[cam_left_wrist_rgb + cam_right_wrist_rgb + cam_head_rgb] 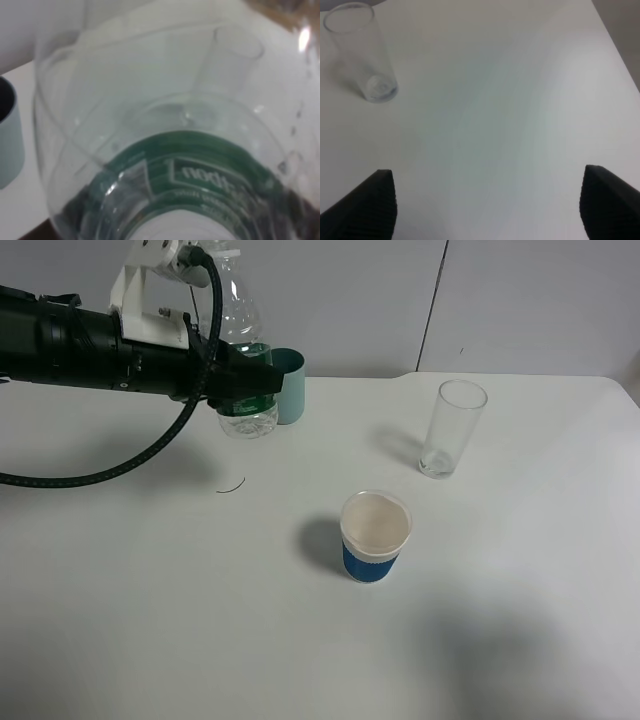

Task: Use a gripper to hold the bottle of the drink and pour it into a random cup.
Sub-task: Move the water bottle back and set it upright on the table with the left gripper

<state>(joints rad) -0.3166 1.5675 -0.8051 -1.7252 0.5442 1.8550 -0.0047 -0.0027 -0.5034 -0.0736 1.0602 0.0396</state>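
- Reaches in from the left of the exterior high view with a thick black arm (70, 345) that carries a white block and trails a black cable (120, 465) across the counter (150, 620).
- Clamps the black fingers (232, 368) of the left gripper (245, 380) together on the bottle (238, 315), at its green label band.
- Holds the bottle close to upright, with the capless neck at the top, leaning slightly left, and the clear rounded base at the bottom.
- Has the bottle at the far left part of the counter, near the grey wall (350, 300).
- Cannot tell whether the base rests on the counter or hangs above it.
- Holds the bottle just beside the teal cup (291, 385), in front of it and to its left in the high view; touching or apart, cannot tell.
- Fills the left wrist view with the bottle's clear wall and green band, with the cup at one edge and a blurred glass shape seen through the plastic.
- Spreads the fingers (370, 205) of the right gripper (487, 205) wide apart over bare counter, with the tall clear glass (362, 55) off to one side.
- Well to the right of the bottle in the high view: that glass, upright.
- Nearer the camera, between bottle and glass: a white paper cup with a blue sleeve (375, 535), upright, mouth up.
- On the counter in front of the bottle: a small dark curl like a thread (231, 487).
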